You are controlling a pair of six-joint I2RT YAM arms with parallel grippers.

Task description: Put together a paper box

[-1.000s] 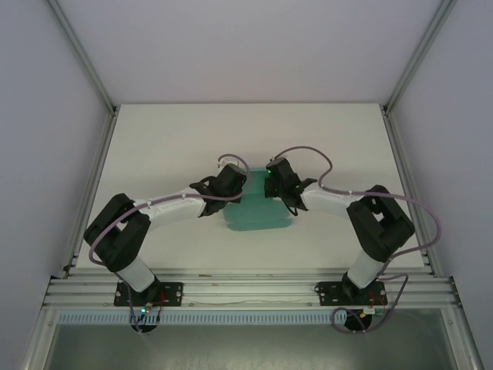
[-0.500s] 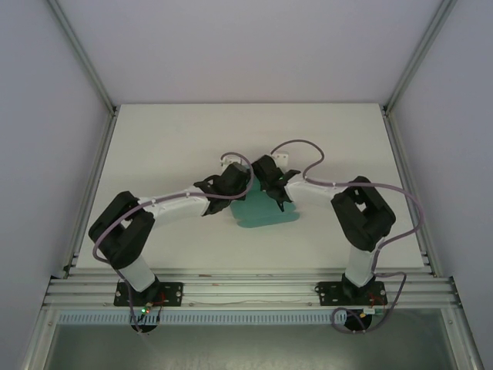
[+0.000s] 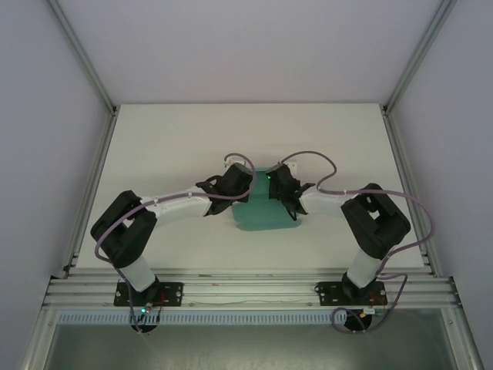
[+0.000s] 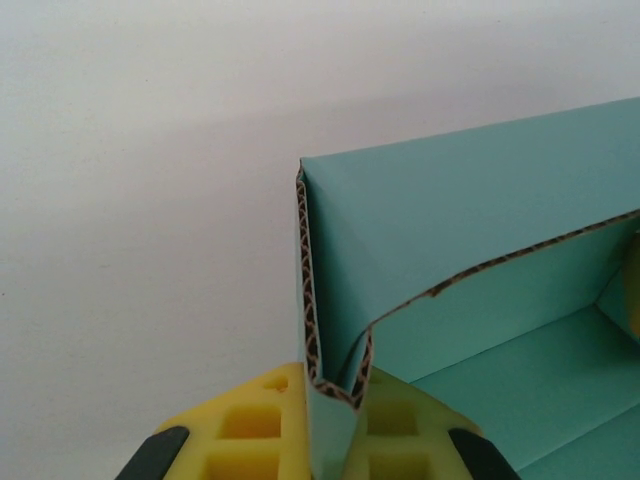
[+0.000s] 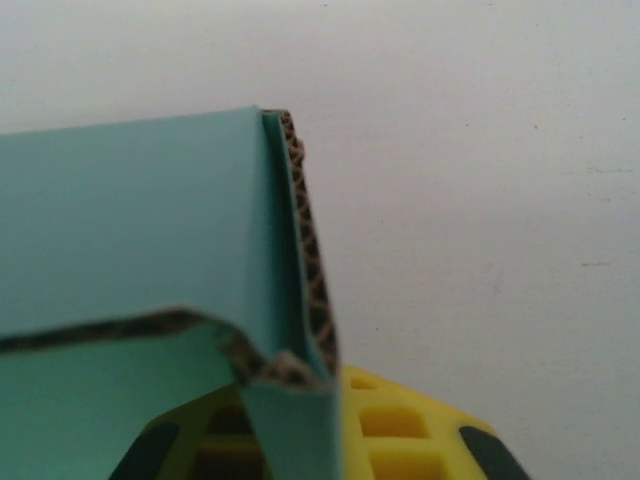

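**Left fingers** (image 4: 255, 428): closed. The two yellow fingers clamp the end of a doubled side wall of the paper box (image 4: 480, 230). The teal card passes between them, and its brown corrugated cut edge runs up from the grip to the top corner of the wall. The wall is folded over on itself along the top, with the inner layer turned down toward the box floor. That floor shows at the lower right of the left wrist view.

**Right fingers** (image 5: 400, 432): closed. They grip the paper box (image 5: 120, 220) likewise, on the end of a folded wall. One yellow finger lies in plain sight to the right of the card; the other is partly hidden behind it. The corrugated edge rises from the grip to the top corner of the wall.

**Paper box** (image 3: 262, 216), top view: partly formed, with walls raised. It sits over the white counter (image 3: 169, 146), about midway between the left and right edges and roughly midway between the far and near edges. Whether its base lies flat on the counter cannot be told. The left fingers hold its far left part and the right fingers its far right part, with a strip of teal card showing between the two wrists.

**Arms:** the left arm (image 3: 169, 204) reaches in from the near left corner of the counter. The right arm (image 3: 370, 223) reaches in from the near right corner.
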